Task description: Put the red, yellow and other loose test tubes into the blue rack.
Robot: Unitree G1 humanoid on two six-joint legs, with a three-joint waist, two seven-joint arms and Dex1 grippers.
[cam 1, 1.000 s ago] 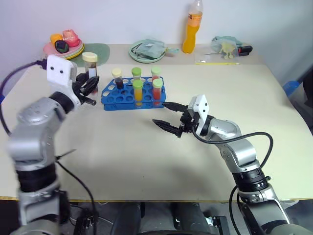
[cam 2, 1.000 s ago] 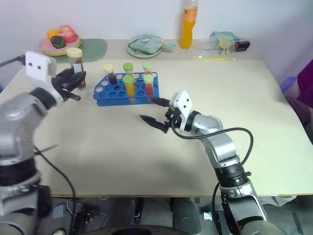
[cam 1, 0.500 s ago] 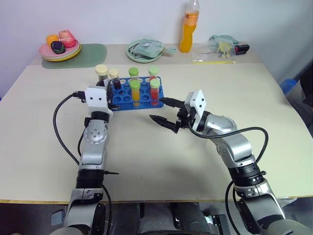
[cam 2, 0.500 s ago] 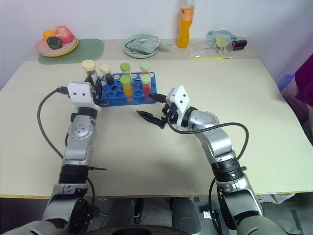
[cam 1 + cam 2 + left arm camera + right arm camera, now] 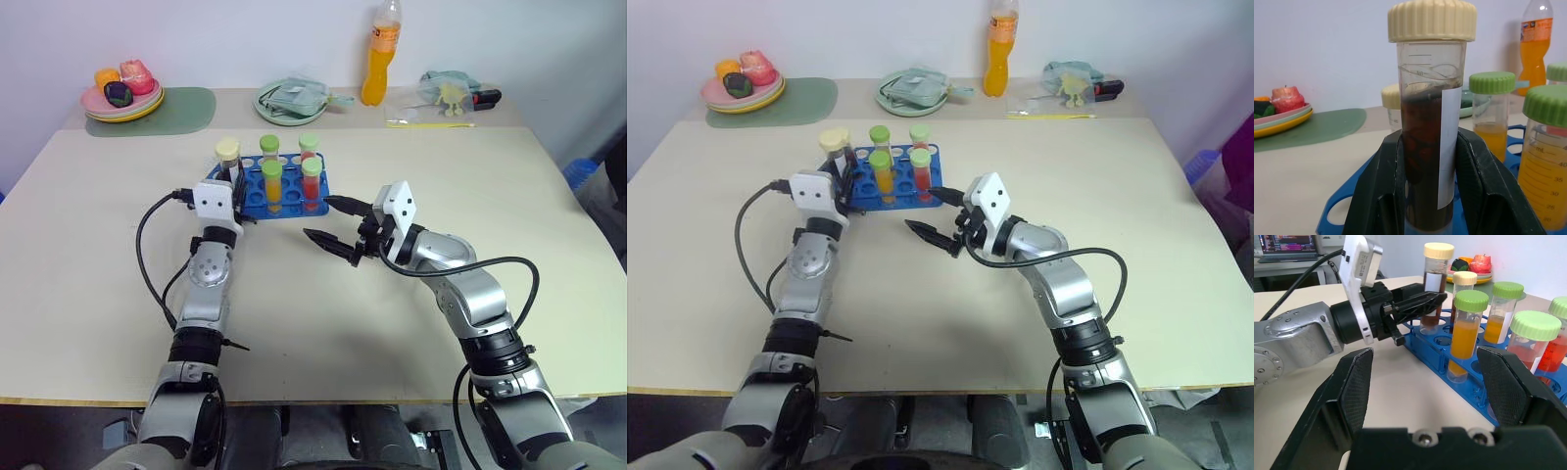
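Observation:
The blue rack (image 5: 284,201) stands at mid-table with several green-capped test tubes upright in it: a yellow one (image 5: 271,184) and a red one (image 5: 312,182) in front, two more behind. My left gripper (image 5: 235,178) is at the rack's left end, shut on the dark brown test tube (image 5: 1425,147) with cream cap and white label. That tube is upright, its lower end at a rack hole (image 5: 1426,329). A second cream-capped tube (image 5: 1464,284) stands just behind it. My right gripper (image 5: 321,219) hovers open and holds nothing, just right of the rack's front.
Along the table's far edge are a tall orange drink bottle (image 5: 385,54), a round green plate (image 5: 294,102) holding a pouch, stacked plates with fruit (image 5: 122,95) on a green mat, and small items (image 5: 456,90) at the back right.
My left gripper has carried the dark brown tube down and to the right, from beside the rack's left end onto it. The right gripper has not moved.

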